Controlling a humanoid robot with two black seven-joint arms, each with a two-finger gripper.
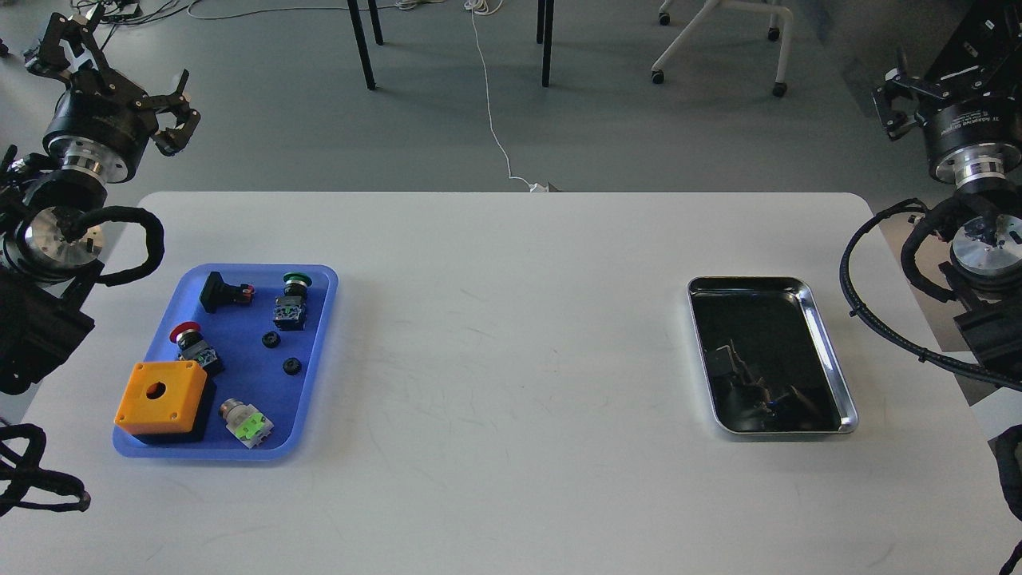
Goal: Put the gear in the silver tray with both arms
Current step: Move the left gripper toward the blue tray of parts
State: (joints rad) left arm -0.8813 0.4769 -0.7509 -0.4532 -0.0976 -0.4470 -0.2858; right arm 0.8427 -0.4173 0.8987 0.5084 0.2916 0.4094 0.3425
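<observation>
Gleaming rectangular silver tray [830,363] (rounded corners, mirror-dark bottom), smooth white table [511,335]

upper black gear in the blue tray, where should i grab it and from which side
Come straight down on the upper black gear and pinch across its outer rim. It lies flat, small and round, with bare blue tray floor around it, so a top approach looks clearest.

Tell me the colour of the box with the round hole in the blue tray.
Orange box, on a black base; the head view shows it best.
</observation>
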